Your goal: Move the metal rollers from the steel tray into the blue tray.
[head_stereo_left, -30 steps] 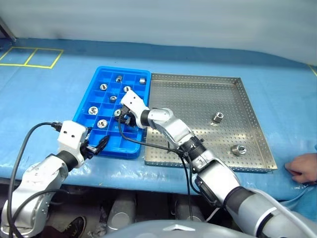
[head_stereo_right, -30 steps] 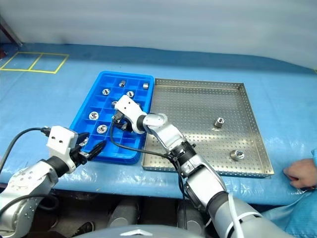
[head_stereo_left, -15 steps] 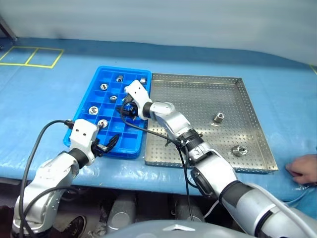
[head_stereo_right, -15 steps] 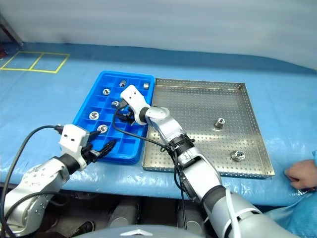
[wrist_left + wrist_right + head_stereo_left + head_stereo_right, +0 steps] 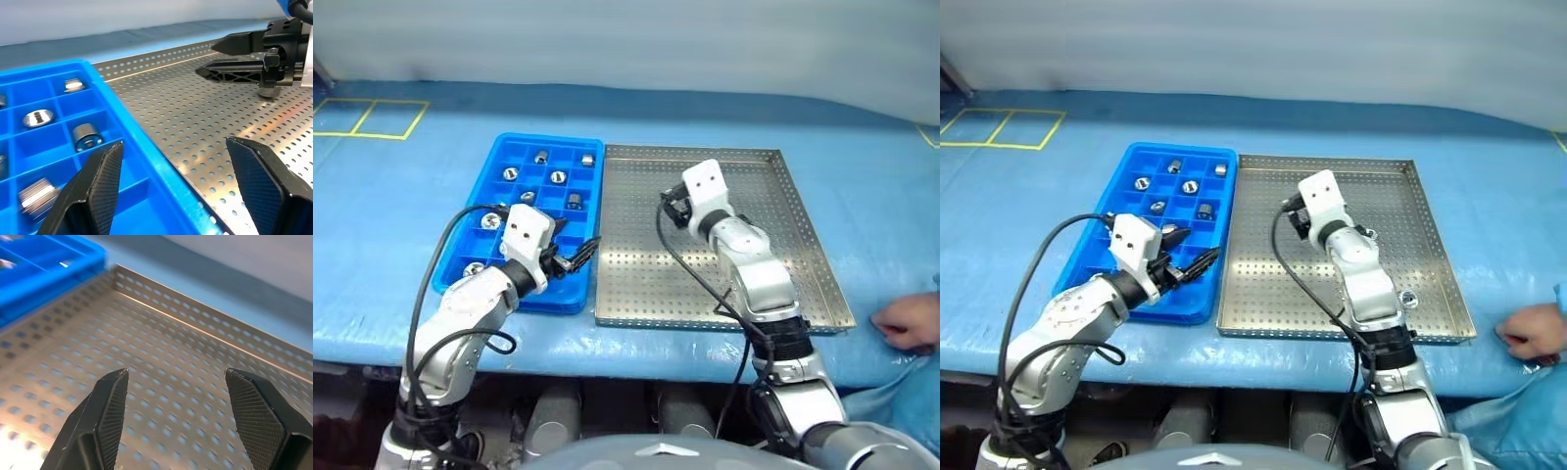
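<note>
The blue tray lies left of the steel tray, rims touching. Several metal rollers sit in the blue tray's cells, also seen close up. One roller lies on the steel tray's floor beside my right arm, and another shows under the right gripper. My right gripper hangs open and empty over the middle of the steel tray. My left gripper is open and empty over the blue tray's near right corner.
Both trays rest on a blue cloth-covered table. A person's hand lies on the cloth at the front right, just past the steel tray's corner. Yellow tape squares mark the far left of the table.
My right gripper swung right from the blue tray to over the steel tray and opened, leaving a roller in a blue cell. My left gripper moved right to the blue tray's near right corner.
</note>
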Motion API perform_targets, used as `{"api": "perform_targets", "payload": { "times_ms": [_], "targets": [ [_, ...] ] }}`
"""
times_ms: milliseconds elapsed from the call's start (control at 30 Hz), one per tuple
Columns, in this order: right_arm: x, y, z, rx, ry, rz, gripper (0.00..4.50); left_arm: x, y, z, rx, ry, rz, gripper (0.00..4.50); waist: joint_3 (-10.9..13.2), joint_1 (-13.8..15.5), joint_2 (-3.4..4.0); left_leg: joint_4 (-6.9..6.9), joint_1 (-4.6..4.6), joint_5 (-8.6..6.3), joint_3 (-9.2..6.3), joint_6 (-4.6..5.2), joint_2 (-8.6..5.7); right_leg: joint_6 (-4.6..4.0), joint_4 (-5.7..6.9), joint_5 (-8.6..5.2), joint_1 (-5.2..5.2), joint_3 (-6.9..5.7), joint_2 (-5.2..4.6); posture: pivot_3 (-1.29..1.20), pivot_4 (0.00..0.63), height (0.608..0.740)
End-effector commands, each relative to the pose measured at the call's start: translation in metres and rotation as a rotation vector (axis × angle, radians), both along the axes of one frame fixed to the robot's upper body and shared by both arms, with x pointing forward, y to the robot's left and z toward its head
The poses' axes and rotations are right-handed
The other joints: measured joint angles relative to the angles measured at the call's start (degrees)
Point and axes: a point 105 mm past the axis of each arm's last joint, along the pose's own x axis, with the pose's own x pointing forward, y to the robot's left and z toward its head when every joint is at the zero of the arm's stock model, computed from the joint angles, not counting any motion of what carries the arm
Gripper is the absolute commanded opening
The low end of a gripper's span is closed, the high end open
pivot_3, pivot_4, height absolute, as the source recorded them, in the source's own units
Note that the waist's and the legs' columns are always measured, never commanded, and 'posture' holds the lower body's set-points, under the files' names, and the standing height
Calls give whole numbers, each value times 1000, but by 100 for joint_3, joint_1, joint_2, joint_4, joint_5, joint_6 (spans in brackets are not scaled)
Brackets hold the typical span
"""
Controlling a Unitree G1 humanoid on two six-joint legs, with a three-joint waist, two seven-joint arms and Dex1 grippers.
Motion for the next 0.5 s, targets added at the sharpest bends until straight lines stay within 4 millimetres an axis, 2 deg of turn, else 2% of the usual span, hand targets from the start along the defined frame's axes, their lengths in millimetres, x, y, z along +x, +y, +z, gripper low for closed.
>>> {"api": "perform_targets", "payload": {
  "times_ms": [33, 167, 367, 500],
  "targets": [
    [1, -20, 4, -12, -28, -115, 3298, 2, -17, 13, -27, -60, -78, 3689, 0, -80, 0, 0, 0, 0, 0, 0, 0, 1, 1, 1, 0, 1, 1, 32, 150, 740],
    [4, -55, -21, 3, 22, -290, 3298, 4, -32, 18, -50, -78, -128, 3689, 0, -141, 0, 1, -4, 0, 1, 1, -1, 27, -3, 16, 0, 5, 0, 28, 150, 740],
    [7, -79, -34, 12, 46, -395, 3298, 2, -33, 15, -44, -75, -140, 3689, 0, -125, 0, 5, -6, 0, 2, 2, -5, 28, -7, 16, 3, 11, -1, 34, 150, 740],
    [6, -85, -38, 21, 49, -427, 3298, 1, -31, 14, -38, -73, -134, 3689, 0, -126, 1, 4, -4, 0, 2, 2, -3, 28, -4, 16, 3, 11, 2, 44, 150, 740]
  ]
}}
